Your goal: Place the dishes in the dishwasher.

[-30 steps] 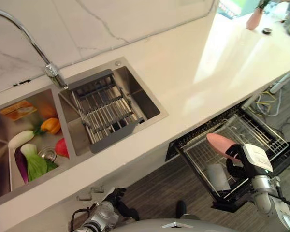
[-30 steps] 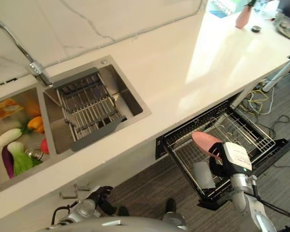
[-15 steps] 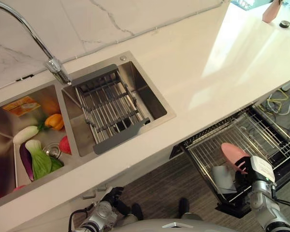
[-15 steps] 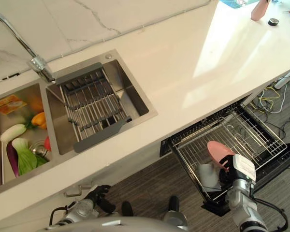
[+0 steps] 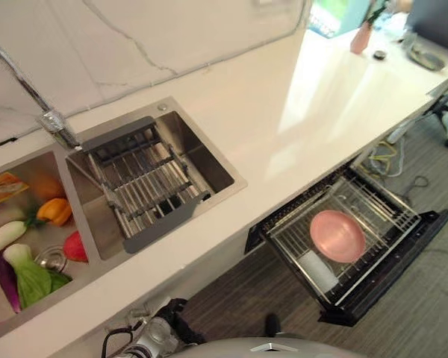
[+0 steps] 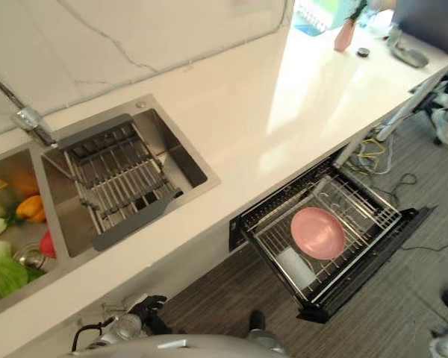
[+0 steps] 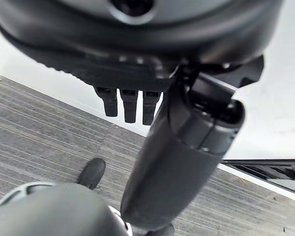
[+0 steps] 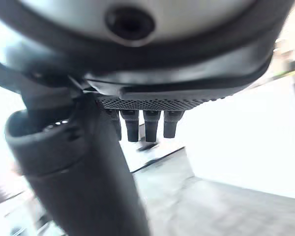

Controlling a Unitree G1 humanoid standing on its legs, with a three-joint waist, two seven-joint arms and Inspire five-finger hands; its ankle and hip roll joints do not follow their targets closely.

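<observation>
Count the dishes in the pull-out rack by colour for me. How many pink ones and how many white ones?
Pink: 1, the pink plate
White: 1, the white cup
Total: 2 in the dishwasher rack

A long glossy white stone countertop (image 5: 299,112) runs diagonally from lower left to upper right, catching bright light near the upper right. Behind it, across the top, rises a white marble-veined wall panel (image 5: 134,37). A stainless steel double sink (image 5: 209,149) is set into the counter at left, with a curved chrome faucet (image 5: 30,89) above it. Grey striped carpet flooring (image 5: 425,298) fills the lower right.
</observation>
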